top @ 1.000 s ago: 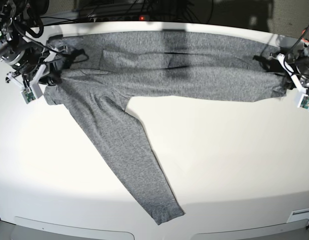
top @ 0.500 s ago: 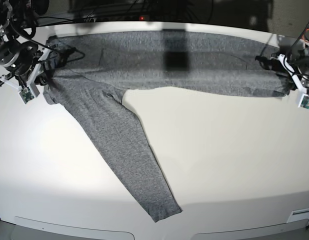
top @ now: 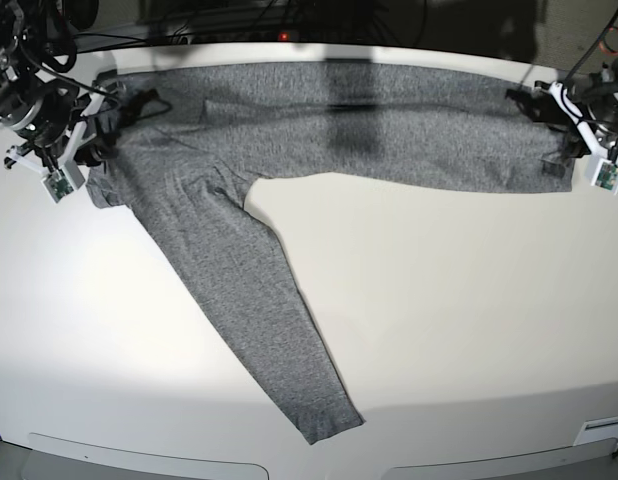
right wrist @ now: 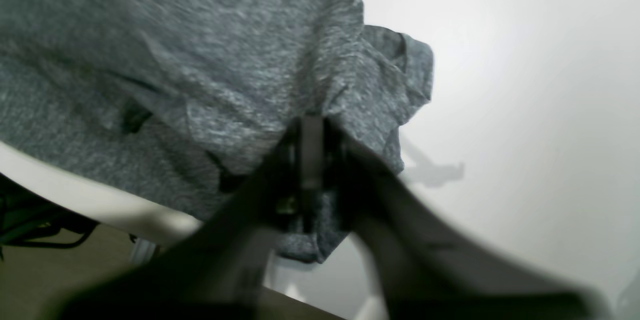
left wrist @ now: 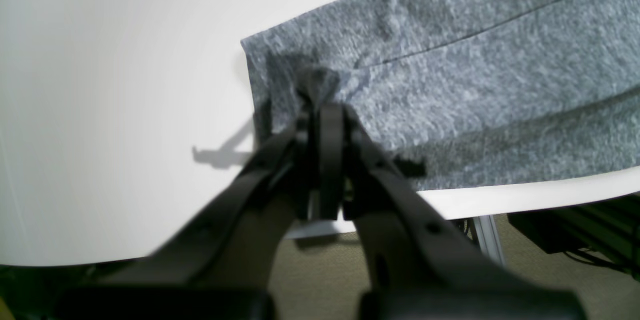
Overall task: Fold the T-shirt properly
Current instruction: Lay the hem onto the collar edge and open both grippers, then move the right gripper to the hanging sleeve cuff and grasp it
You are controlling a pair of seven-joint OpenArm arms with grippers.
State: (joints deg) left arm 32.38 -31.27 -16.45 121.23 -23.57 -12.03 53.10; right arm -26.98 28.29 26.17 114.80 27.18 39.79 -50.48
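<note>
Left wrist view: left gripper – black fingers pinched tight on a puckered corner of the T-shirt, heather-grey knit lying by the white table edge; floor beyond.

Right wrist view: right gripper blurred against bunched, wrinkled shirt cloth; finger gap – cannot tell.

Base view: shirt stretched along the table's far edge, one long sleeve slanting toward the near edge; cables behind.

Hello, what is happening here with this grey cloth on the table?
A two-armed robot is folding a large heather-grey long-sleeved knit shirt on a white table. The left tool is shut on one end of the shirt. The right tool is at the other end. One sleeve lies diagonally toward the front edge.
</note>
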